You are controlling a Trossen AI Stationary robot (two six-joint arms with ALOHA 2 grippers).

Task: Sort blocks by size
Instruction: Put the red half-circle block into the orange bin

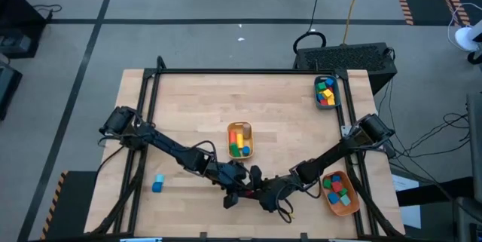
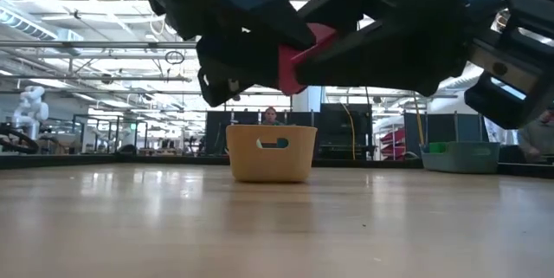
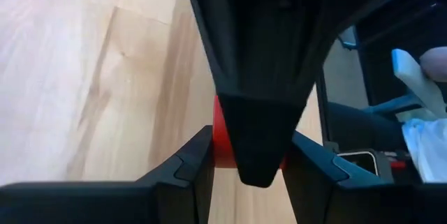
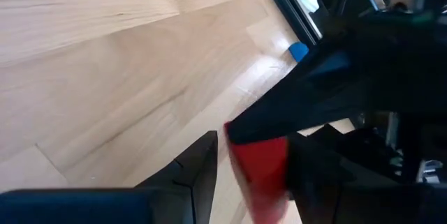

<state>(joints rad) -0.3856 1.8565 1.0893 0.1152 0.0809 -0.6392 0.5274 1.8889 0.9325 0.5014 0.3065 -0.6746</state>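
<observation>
Left end effector (image 1: 239, 189) and right end effector (image 1: 256, 185) met above surface's (image 1: 188, 106) near edge, only left gripping red block (image 2: 299, 57), tilted corner-down, long axis unclear; arms angled inward.

The table (image 1: 196, 106) is topped with pale wood planks, smooth and lightly glossy, with reflections seen in the low view. Its edge is framed in black metal bars. The red block (image 2: 299, 57) is painted matt and smooth. The fingers (image 3: 255, 140) holding it are made of matt black plastic. The tan bin (image 2: 271, 152) at 12 o'clock of the block looks like smooth matt plastic. The blue block (image 1: 157, 185) is painted smooth.
</observation>
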